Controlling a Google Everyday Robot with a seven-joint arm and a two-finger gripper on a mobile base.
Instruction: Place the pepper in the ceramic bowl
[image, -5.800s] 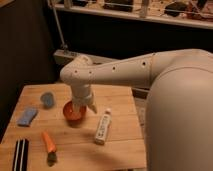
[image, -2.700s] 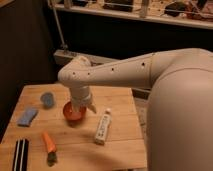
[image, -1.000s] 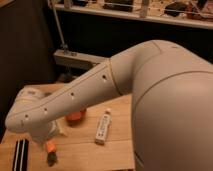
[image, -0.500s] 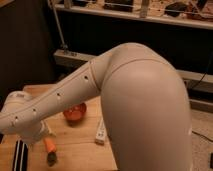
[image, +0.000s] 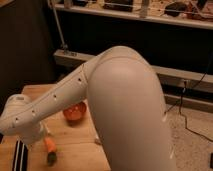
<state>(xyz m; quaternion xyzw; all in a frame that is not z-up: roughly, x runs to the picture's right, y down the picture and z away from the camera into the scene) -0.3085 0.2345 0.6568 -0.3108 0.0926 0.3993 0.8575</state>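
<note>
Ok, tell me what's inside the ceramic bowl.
Nothing shows in the visible part of the ceramic bowl; the robot arm covers its upper rim and the rest. The pepper lies outside, on the table, below the gripper.

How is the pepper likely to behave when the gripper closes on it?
The pepper lies flat on the table, slim and elongated, so it may roll or pivot if nudged off-centre. It keeps a straight shape, so it is probably stiff, and likely light. The gripper hangs well above its upper end.

Wooden table (image: 75, 144), black striped object (image: 20, 156)
</note>
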